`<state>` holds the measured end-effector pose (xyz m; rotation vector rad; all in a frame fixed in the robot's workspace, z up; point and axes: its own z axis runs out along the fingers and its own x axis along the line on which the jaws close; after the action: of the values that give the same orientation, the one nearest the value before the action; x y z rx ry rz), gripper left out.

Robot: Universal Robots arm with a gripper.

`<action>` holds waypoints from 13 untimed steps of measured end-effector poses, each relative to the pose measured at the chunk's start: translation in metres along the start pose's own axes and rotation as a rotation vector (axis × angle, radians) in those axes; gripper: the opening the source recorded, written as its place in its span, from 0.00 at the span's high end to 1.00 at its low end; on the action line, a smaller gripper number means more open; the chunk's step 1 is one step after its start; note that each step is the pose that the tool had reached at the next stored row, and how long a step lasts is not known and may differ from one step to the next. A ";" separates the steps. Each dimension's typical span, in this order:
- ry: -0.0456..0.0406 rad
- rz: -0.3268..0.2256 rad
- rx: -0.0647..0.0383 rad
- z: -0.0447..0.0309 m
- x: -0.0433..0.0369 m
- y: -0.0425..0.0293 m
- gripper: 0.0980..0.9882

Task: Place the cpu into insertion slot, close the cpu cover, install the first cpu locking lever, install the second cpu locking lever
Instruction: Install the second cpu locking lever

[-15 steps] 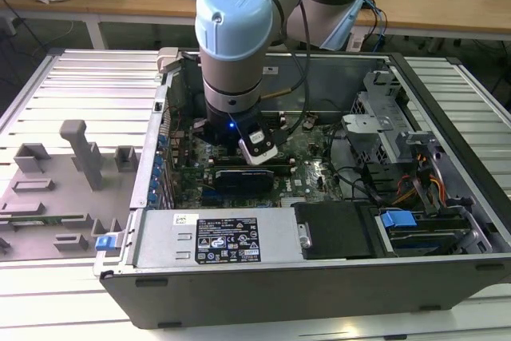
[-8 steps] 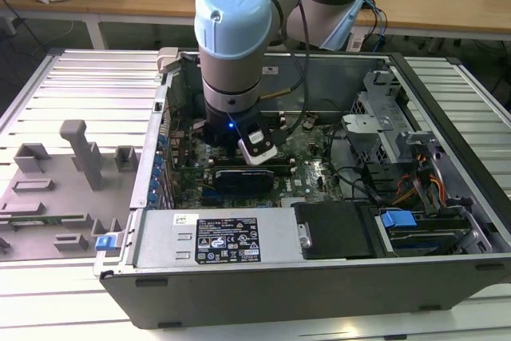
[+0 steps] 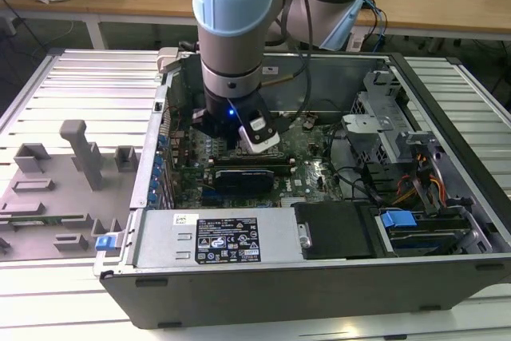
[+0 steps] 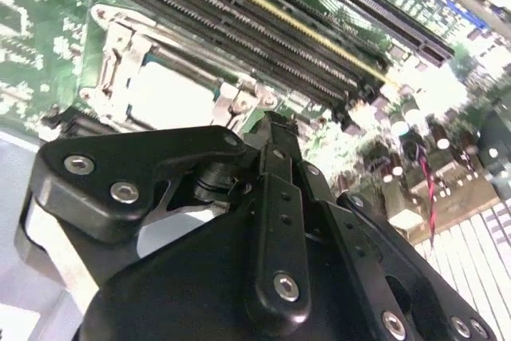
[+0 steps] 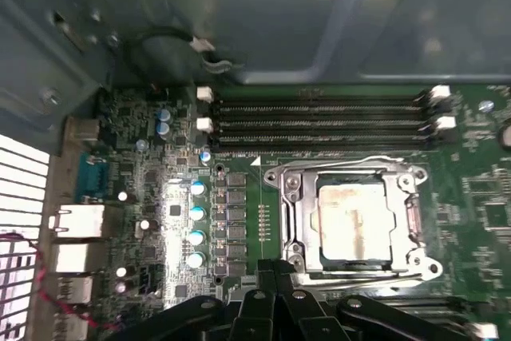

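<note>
Cpu [image 5: 354,225], a flat square with a pale, dull metal top, is seen seated in the insertion slot [image 5: 297,229] on the green board, with the silvery cpu cover [image 5: 351,172] lying closed around it in both wrist views. The gripper [image 5: 275,271] is held just beside the slot's edge, its fingers [image 4: 275,157] pressed together with nothing pinched. A lever could be missed or bent if the closed tips were driven down off-line, and nearby board parts could be scraped.
</note>
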<state>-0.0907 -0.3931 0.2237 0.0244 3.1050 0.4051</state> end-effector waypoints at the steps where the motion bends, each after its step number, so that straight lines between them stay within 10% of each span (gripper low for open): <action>1: -0.0007 0.000 0.000 -0.0037 0.0000 0.0010 0.99; 4: -0.0009 0.000 0.000 -0.0057 -0.0017 0.0016 0.99; 13: 0.0242 0.006 0.002 -0.0055 -0.0466 0.0014 0.99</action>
<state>-0.0441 -0.3939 0.2297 0.0295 3.1298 0.4062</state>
